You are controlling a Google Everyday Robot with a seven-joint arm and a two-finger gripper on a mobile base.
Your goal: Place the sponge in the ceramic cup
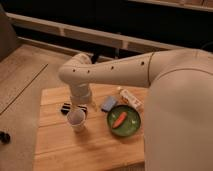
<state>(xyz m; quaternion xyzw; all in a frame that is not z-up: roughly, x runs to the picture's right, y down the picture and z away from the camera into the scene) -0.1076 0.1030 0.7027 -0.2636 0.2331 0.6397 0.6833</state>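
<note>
Wooden desk (pixel 60 150) is carrying a white cup (pixel 76 120) beside a green bowl (pixel 132 124). The pincer (pixel 79 107) is hovering open just above the cup, gripping nothing. Farther back, the blue-grey sponge (pixel 108 104) is lying flat on the desk, just behind the bowl.

A wooden table (pixel 55 145) of pale planks stands on a beige floor (pixel 20 75) crossed by a thin dark seam. Behind it runs a dark wall (pixel 60 10) with pale horizontal rails (pixel 75 32). A small dark object (pixel 4 136) lies on the floor at the left edge. The light is warm and dim.
</note>
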